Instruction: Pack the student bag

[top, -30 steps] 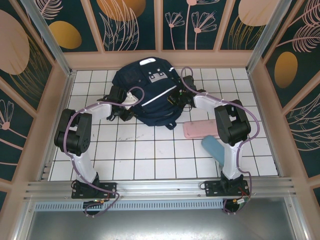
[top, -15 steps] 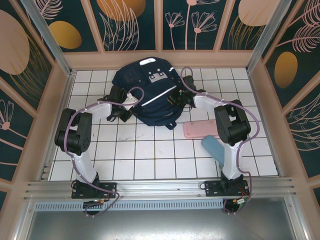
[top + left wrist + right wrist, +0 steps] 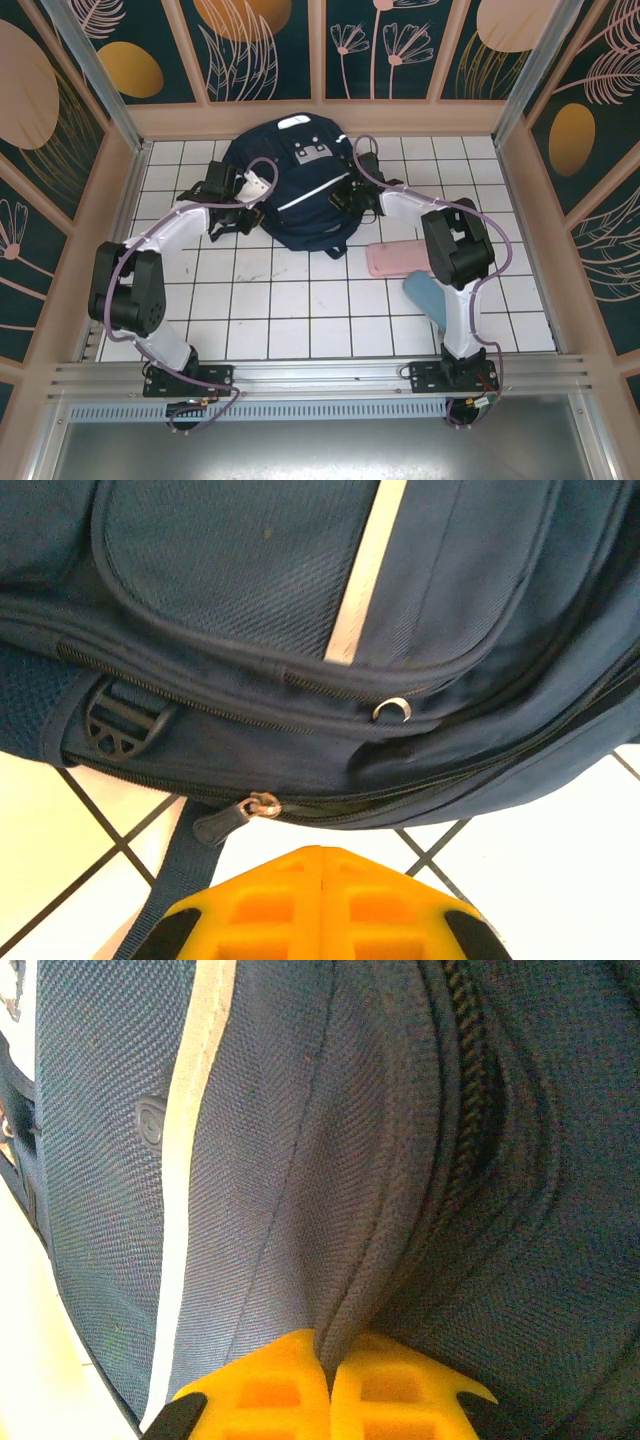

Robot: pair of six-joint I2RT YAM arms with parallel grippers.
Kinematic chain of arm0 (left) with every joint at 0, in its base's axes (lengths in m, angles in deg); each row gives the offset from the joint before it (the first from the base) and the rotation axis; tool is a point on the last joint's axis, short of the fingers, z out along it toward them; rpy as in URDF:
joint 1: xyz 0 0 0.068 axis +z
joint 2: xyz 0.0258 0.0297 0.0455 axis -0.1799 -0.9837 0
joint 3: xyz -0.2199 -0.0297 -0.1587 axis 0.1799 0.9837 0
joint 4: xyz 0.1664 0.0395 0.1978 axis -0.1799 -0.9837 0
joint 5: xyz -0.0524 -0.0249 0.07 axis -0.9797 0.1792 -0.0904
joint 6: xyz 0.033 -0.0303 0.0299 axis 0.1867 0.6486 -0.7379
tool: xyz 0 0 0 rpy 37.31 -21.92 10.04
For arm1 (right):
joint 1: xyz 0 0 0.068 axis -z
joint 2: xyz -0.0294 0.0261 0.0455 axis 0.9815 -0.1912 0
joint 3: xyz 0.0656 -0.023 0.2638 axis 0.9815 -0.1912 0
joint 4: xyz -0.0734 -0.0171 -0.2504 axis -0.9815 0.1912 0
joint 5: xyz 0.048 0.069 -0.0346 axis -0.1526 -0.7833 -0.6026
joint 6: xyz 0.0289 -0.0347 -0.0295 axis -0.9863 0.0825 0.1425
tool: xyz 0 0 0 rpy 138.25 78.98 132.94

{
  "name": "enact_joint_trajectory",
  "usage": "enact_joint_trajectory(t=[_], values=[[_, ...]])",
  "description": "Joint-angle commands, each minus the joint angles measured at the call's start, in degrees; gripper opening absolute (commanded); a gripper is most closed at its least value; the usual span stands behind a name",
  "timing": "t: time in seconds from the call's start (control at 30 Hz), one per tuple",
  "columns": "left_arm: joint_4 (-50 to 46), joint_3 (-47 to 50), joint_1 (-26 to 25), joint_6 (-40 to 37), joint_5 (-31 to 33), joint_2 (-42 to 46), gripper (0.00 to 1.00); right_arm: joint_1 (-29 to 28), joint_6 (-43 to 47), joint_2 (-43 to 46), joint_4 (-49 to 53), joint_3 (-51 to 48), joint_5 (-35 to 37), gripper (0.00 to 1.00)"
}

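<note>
Grippers first. Top view: left gripper [image 3: 258,188] and right gripper [image 3: 352,196] flank the student bag [image 3: 300,205] at the back of the tiles. Pink case [image 3: 398,260] and teal thing [image 3: 425,293] lie outside it, so packing's barely begun imo. Left wrist: jaws closed on nothing, zipper pull [image 3: 262,805] just beyond. Right wrist: jaws pinch a fold of the bag; can't see inside.

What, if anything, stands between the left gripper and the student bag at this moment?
Nothing visible. The left gripper, jaws shut and empty, points at the side of the student bag. Only bare white tile lies between its tips and the zipper pull. The right gripper is pinching a fold of the bag's fabric.
</note>
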Motion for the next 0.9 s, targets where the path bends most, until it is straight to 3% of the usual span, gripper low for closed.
enact_joint_trajectory(t=[0.0,0.17,0.27,0.33,0.57,0.63,0.77,0.87], values=[[6.63,3.83,-0.29,7.22,5.77,3.14,0.12,-0.45,0.36,-3.41,-8.07,3.26,4.77,0.02],[7.80,-1.05,0.30,22.94,11.66,-1.43,0.44,1.57,2.54,-2.41,-5.45,3.32,8.34,0.01],[9.07,-2.29,0.39,35.47,13.33,-3.51,0.51,3.81,4.85,-1.81,-4.42,3.05,10.57,0.01],[11.18,-1.39,0.48,41.54,11.09,-5.44,0.55,5.45,7.02,-1.86,-3.16,3.51,12.34,0.00],[15.62,-1.59,3.02,54.08,11.90,-7.60,0.65,10.65,15.16,-0.13,-0.88,5.34,16.28,0.02],[16.08,-2.72,3.61,56.06,10.71,-9.12,0.67,11.52,17.83,0.37,-0.66,6.59,14.81,0.11],[17.85,-4.38,4.18,61.09,6.92,-12.71,0.68,11.33,20.71,2.93,1.97,7.78,12.33,0.36],[20.43,-3.07,4.26,66.24,5.98,-13.47,0.68,9.90,20.40,6.68,3.05,5.20,11.69,0.43]])
